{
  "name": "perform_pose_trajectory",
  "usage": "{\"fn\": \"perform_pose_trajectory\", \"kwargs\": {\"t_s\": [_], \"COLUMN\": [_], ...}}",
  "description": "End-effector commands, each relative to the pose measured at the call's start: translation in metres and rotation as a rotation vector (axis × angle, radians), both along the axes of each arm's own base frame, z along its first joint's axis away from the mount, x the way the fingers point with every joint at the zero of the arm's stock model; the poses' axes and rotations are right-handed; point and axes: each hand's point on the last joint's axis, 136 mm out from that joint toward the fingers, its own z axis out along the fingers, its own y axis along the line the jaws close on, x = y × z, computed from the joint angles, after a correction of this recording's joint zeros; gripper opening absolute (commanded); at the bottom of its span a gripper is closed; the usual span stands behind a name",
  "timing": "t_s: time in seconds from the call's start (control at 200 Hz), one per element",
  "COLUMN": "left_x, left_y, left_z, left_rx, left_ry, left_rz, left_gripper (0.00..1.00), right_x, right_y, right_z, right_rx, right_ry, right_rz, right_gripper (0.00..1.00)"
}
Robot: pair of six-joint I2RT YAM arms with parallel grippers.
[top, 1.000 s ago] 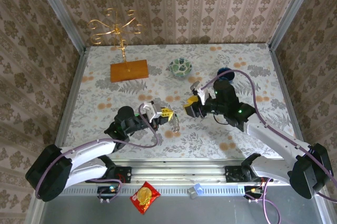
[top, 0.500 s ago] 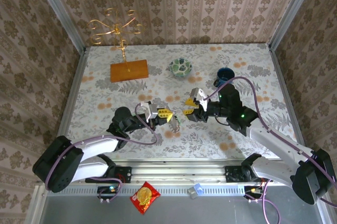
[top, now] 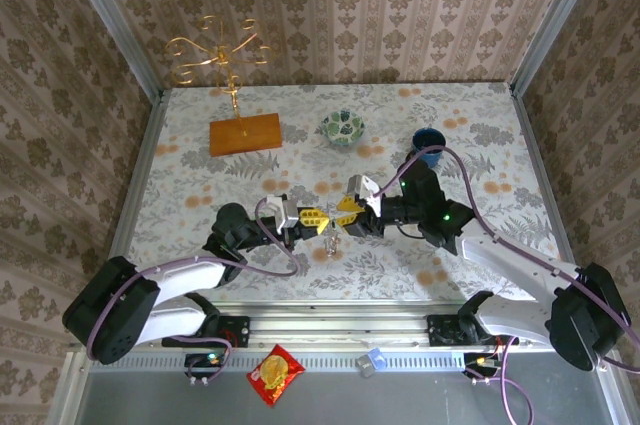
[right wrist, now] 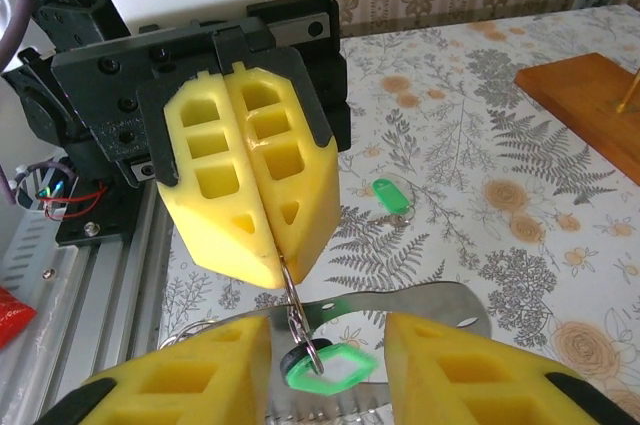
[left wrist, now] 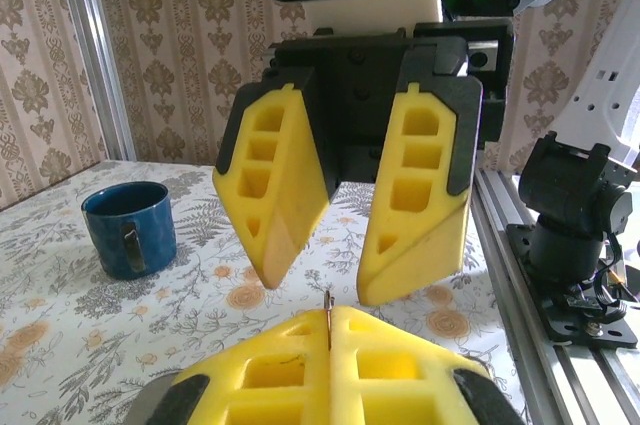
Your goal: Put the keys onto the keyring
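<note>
My left gripper (top: 318, 218) (left wrist: 329, 317) is shut on the keyring (right wrist: 291, 290), a thin wire whose edge pokes up between its yellow fingers. One green-headed key (right wrist: 326, 371) hangs from that wire. My right gripper (top: 346, 211) (right wrist: 328, 333) is open and faces the left one tip to tip, with the hanging key between its fingers. In the left wrist view the right gripper's yellow fingers (left wrist: 275, 195) stand spread just beyond my own. A second green-headed key (right wrist: 394, 195) (top: 323, 188) lies on the table behind the grippers.
A blue mug (top: 428, 140) (left wrist: 129, 228) stands at the back right and a patterned green bowl (top: 342, 126) at the back middle. The gold wire stand (top: 220, 50) on its wooden base (top: 245, 133) is at the back left. A flat silver metal piece (right wrist: 420, 303) hangs from the keyring.
My right gripper has moved a little closer to the left gripper and closed slightly, so its fingers now flank the hanging key. The left gripper has stayed shut, nearly in place.
</note>
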Motion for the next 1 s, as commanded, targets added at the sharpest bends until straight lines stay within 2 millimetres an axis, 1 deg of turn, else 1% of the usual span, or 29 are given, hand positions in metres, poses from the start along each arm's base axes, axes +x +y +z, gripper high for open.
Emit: {"fn": "perform_pose_trajectory", "kwargs": {"t_s": [0.0, 0.18, 0.22, 0.32, 0.37, 0.455, 0.47, 0.5, 0.505, 0.51, 0.53, 0.555, 0.595, 0.715, 0.77, 0.895, 0.97, 0.995], "left_x": [-0.004, -0.004, -0.005, -0.005, -0.004, 0.004, 0.005, 0.007, 0.007, 0.008, 0.009, 0.009, 0.009, 0.01, 0.011, 0.008, 0.007, 0.007], "left_y": [0.0, -0.001, -0.001, -0.002, -0.001, 0.0, 0.001, 0.002, 0.002, 0.002, 0.003, 0.003, 0.004, 0.008, 0.01, 0.012, 0.01, 0.01], "left_z": [0.016, 0.017, 0.017, 0.018, 0.018, 0.016, 0.015, 0.013, 0.013, 0.013, 0.01, 0.009, 0.004, -0.008, -0.012, -0.01, -0.008, -0.008], "left_rx": [-0.045, -0.049, -0.051, -0.055, -0.055, -0.051, -0.047, -0.039, -0.038, -0.036, -0.025, -0.013, 0.017, 0.131, 0.177, 0.228, 0.238, 0.24], "left_ry": [-0.065, -0.065, -0.065, -0.064, -0.06, -0.039, -0.031, -0.023, -0.023, -0.022, -0.017, -0.016, -0.012, -0.018, -0.019, -0.038, -0.04, -0.04], "left_rz": [-0.026, -0.03, -0.033, -0.034, -0.029, 0.016, 0.024, 0.036, 0.038, 0.04, 0.048, 0.055, 0.062, 0.087, 0.104, 0.095, 0.078, 0.073], "left_gripper": [0.0, 0.0, 0.0, 0.0, 0.0, 0.0, 0.04, 0.17, 0.17, 0.21, 0.27, 0.32, 0.35, 0.36, 0.35, 0.33, 0.32, 0.32], "right_x": [-0.002, -0.002, -0.002, -0.003, -0.004, -0.005, -0.005, -0.005, -0.005, -0.005, -0.005, -0.005, -0.004, -0.002, -0.002, -0.004, -0.002, -0.002], "right_y": [0.011, 0.016, 0.017, 0.019, 0.019, 0.017, 0.016, 0.015, 0.015, 0.014, 0.013, 0.011, 0.009, 0.001, -0.002, -0.005, -0.005, -0.003], "right_z": [0.019, 0.018, 0.019, 0.02, 0.019, 0.02, 0.02, 0.02, 0.02, 0.021, 0.021, 0.021, 0.02, 0.017, 0.013, 0.007, 0.007, 0.01], "right_rx": [0.045, 0.052, 0.055, 0.058, 0.053, 0.036, 0.031, 0.019, 0.016, 0.015, 0.006, -0.01, -0.038, -0.135, -0.189, -0.305, -0.344, -0.352], "right_ry": [-0.041, -0.04, -0.04, -0.033, -0.031, -0.042, -0.046, -0.053, -0.054, -0.056, -0.062, -0.069, -0.081, -0.099, -0.102, -0.125, -0.136, -0.146], "right_rz": [0.054, 0.066, 0.07, 0.084, 0.088, 0.089, 0.088, 0.084, 0.083, 0.083, 0.079, 0.073, 0.065, 0.055, 0.059, 0.08, 0.085, 0.091], "right_gripper": [0.33, 0.26, 0.23, 0.1, 0.0, 0.0, 0.0, 0.0, 0.0, 0.0, 0.0, 0.0, 0.0, 0.0, 0.0, 0.0, 0.0, 0.0]}}
